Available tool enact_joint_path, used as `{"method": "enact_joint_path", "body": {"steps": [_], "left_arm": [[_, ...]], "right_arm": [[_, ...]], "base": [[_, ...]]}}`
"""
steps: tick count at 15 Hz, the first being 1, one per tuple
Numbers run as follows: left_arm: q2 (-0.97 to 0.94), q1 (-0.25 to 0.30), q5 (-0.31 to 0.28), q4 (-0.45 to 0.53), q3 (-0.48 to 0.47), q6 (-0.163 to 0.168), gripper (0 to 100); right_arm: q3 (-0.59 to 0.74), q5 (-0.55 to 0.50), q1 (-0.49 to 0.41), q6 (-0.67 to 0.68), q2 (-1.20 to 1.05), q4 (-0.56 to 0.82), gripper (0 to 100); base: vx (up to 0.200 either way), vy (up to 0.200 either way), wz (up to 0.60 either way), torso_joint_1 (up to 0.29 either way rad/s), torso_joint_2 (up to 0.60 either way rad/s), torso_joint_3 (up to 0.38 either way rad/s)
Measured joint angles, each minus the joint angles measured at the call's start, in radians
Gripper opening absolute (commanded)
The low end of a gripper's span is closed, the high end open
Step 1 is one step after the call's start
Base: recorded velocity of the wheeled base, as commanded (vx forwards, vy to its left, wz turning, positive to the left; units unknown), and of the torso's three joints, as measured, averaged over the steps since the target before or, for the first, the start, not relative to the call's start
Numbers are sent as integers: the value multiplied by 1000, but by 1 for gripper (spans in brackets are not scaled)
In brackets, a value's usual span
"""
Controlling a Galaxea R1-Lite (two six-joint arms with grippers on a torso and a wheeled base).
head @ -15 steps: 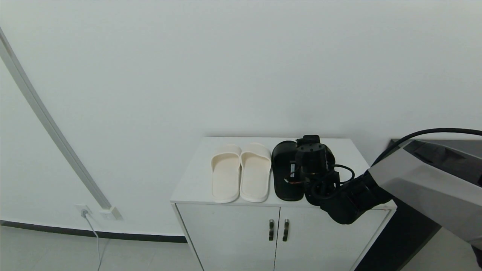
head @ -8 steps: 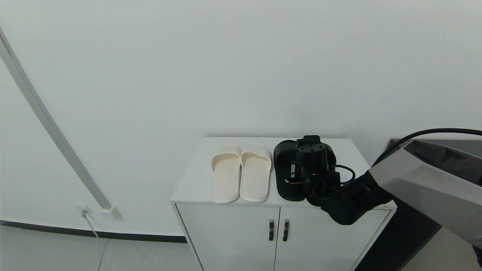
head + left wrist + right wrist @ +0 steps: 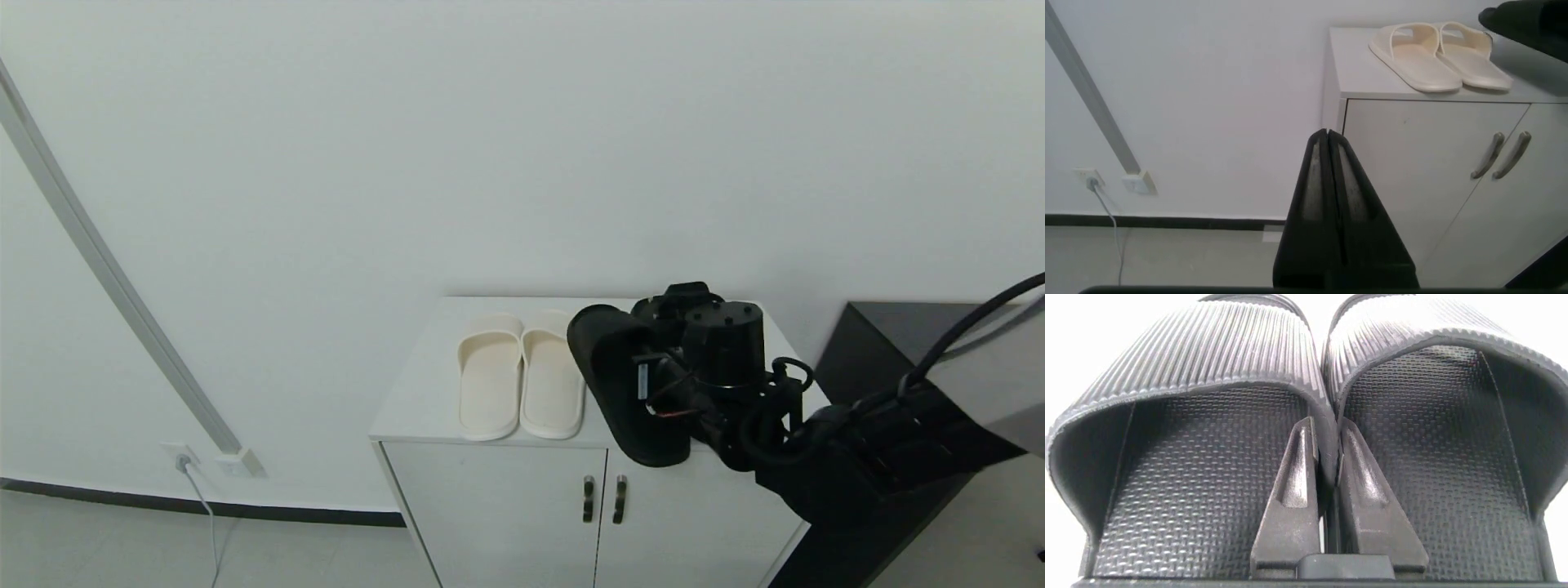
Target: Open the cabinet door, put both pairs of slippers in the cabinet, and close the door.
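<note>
Black slippers: pair pinched together and held tilted at the front edge of the cabinet. Toes point away from the robot, long axis front to back. The arm hides the soles, so they are probably clear of the top.
Right pincer: clenched on the two inner side walls where the slippers meet, fingers lying along the footbeds.
Material: moulded foam or rubber, ribbed straps, pebbled footbeds; I judge the thin walls will flex in the grip.
Left pincer: clenched on nothing, low, facing the cabinet front, well apart from it.
Doors: both shut, flat white panels.
Handles: two slim dark bars, upright, side by side at the centre seam, below and left of the held pair.
Turning point: doors not yet open; the free left arm is the one to take a handle.
White slippers: smooth cream pair, side by side on the top, just left of the black pair, toes to the wall.
</note>
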Motion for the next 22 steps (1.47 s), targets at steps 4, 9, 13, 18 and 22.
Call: {"method": "enact_joint_path", "body": {"steps": [4,9,13,18,22], "left_arm": [[0,0,-1,0,0,2,0],[0,0,-3,0,0,1,0],[0,0,-2,0,0,-1,0],[0,0,-1,0,-1,-1,0],[0,0,-3,0,-1,0,0]], "right_arm": [[263,228,73,-6,-225,-33,0],[478,398,117,-120,-368,-140,0],[525,417,130,-122,-385,-154,0],[544,419,140,-122,-398,-154,0],[562,420,144,-122,-399,-153,0]], "base": [[0,0,0,0,0,0],[0,0,0,0,0,0],[-50,0,0,3,2,1],[-200,0,0,-3,-2,1],[-150,0,0,-2,2,2]]}}
